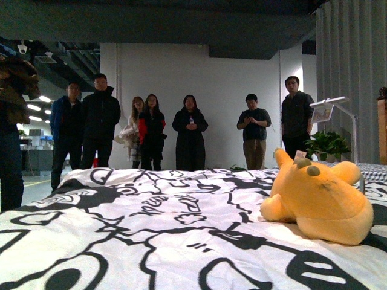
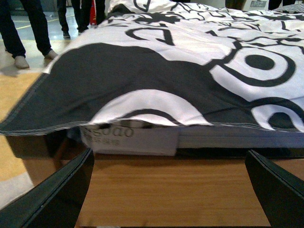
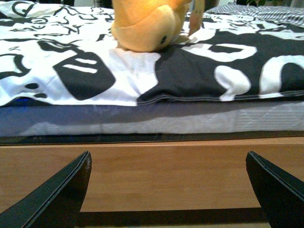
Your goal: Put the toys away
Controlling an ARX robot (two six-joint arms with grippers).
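A yellow-orange plush toy (image 1: pixel 317 199) lies on the black-and-white patterned bedspread (image 1: pixel 151 223), at the right in the front view. The right wrist view shows the same toy (image 3: pixel 145 23) on the bedspread (image 3: pixel 85 71), past the bed's wooden side board (image 3: pixel 166 171). My right gripper (image 3: pixel 168 190) is open, low in front of that board and well short of the toy. My left gripper (image 2: pixel 170 190) is open too, facing the wooden bed frame (image 2: pixel 171 190) under the overhanging bedspread (image 2: pixel 142 71). Neither arm shows in the front view.
Several people (image 1: pixel 190 133) stand in a row beyond the far side of the bed. A potted plant (image 1: pixel 326 145) and a lamp (image 1: pixel 329 109) stand at the right, by a grey curtain (image 1: pixel 351 72). People's legs (image 2: pixel 28 33) stand on the floor beside the bed's corner.
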